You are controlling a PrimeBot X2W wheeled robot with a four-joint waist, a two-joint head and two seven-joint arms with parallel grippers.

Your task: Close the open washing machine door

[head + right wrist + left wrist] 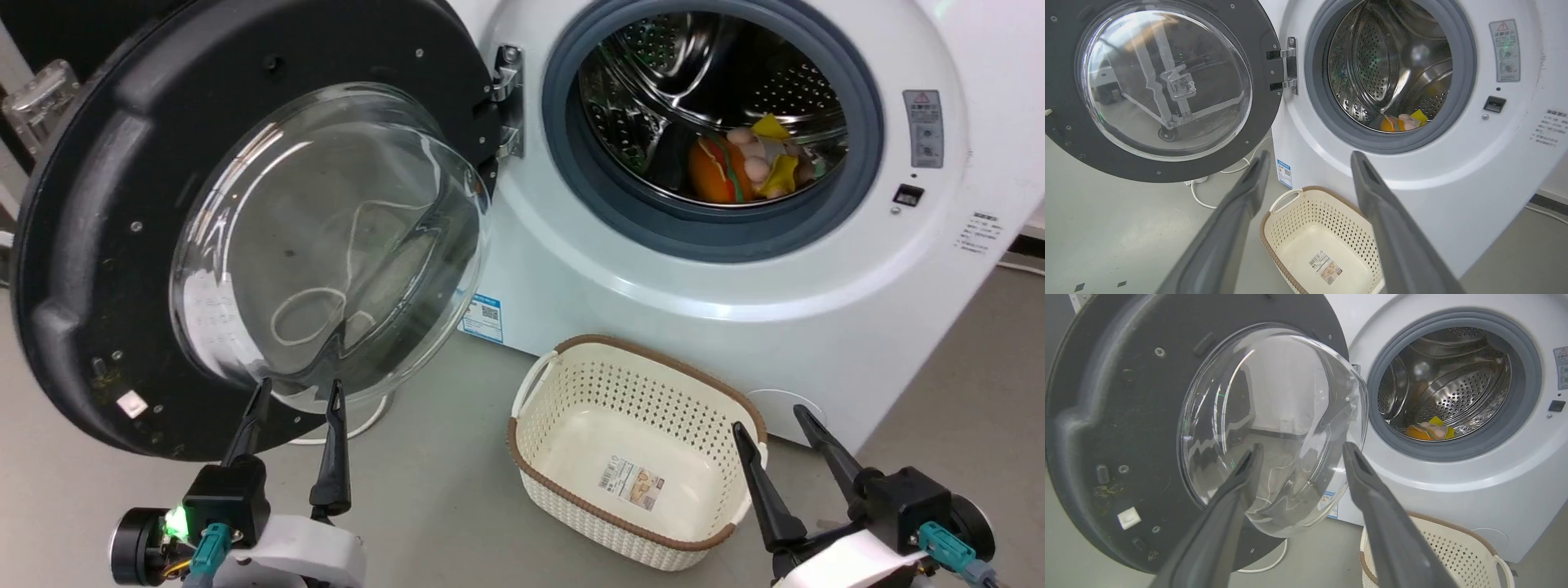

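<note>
1. We see the washing machine (pixel 735 310), white and front-loading, across the upper right of the head view. Its round opening has a grey rubber ring (pixel 563 163) with a steel drum (pixel 718 73) full of small holes behind it.
2. The door (pixel 98 245) stands swung wide open on our left of the opening, its inner face turned to us. It has a wide black rim around a bulging clear glass bowl (pixel 326 245), and it is well apart from the rubber ring.
3. The basket (pixel 588 392), cream with a brown rim, sits on the grey floor (pixel 424 506) just in front of the machine. It is below the opening and to the right of the door, with 1 paper sticker on its bottom.
4. Our left gripper (pixel 299 385) rises at the lower left with its 2 dark fingers spread wide, gripping nothing. In the head view the tips overlap the lower edge of the glass bowl, and we cannot tell whether they touch it.
5. Our right gripper (pixel 769 418) rises at the lower right, its 2 fingers also spread wide and holding nothing. Its tips show over the basket's right end, well apart from the door.
6. Soft toys (pixel 735 167), orange and yellow, lie low in the drum.
7. The metal hinge (pixel 508 98) joins the door to the machine at the opening's left side.
8. A blue label (pixel 483 317) sits low on the machine's front, just beside the glass bowl's edge in the head view.
</note>
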